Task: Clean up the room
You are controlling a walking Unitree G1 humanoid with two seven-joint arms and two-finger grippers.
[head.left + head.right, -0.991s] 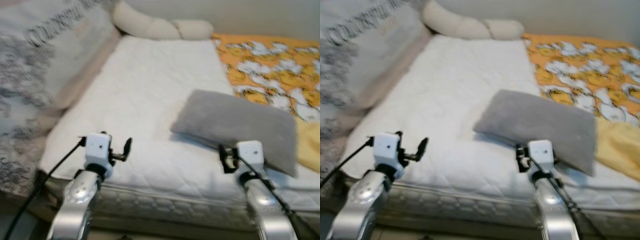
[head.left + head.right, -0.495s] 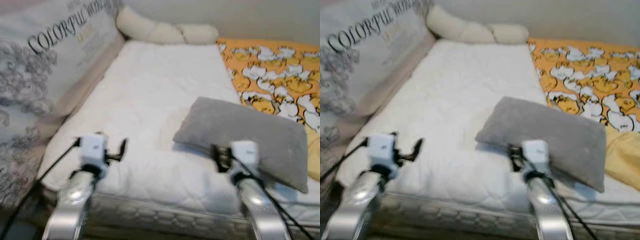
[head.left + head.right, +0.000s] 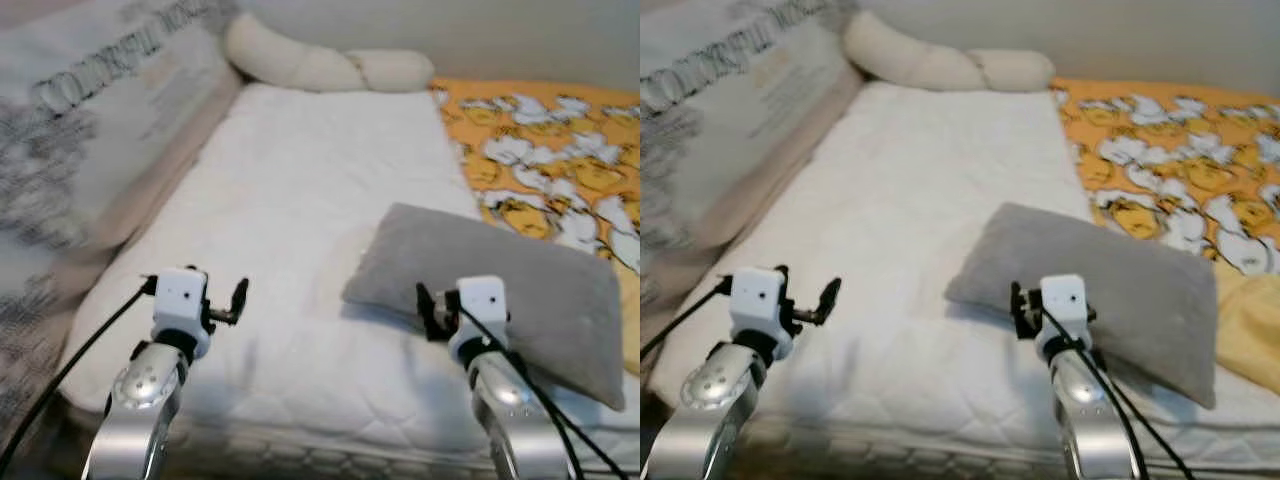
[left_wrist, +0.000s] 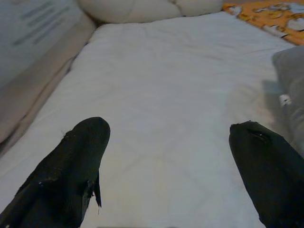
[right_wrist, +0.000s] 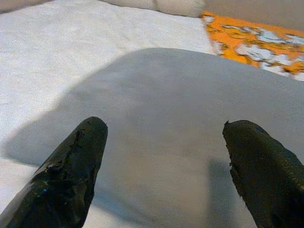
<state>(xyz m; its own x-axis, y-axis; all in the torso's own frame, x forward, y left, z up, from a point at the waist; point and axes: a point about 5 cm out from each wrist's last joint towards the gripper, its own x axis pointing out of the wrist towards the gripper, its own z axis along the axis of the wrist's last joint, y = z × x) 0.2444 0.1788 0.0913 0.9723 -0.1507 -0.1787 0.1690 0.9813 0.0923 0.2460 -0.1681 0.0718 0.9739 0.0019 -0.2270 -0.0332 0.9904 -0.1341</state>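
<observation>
The gray pillow (image 3: 500,290) lies on the white mattress (image 3: 300,200) beside the right gripper (image 5: 164,161), fingers spread wide like the left gripper's (image 4: 166,166); probably soft and light, best pinched at its near edge.

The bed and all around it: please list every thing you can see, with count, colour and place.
mattress: one, white quilted, the main surface ahead of the robot.
grey pillow: one, grey, lying flat on the mattress, on the robot's right.
long cushion: one, cream, along the far end of the mattress by the wall.
patterned blanket: one, orange with white and yellow figures, far right of the mattress.
printed panel: one, pale with dark lettering, blurred, along the left side.
left gripper: one, black fingers, open above bare mattress.
right gripper: one, black fingers, open above the grey pillow.
</observation>
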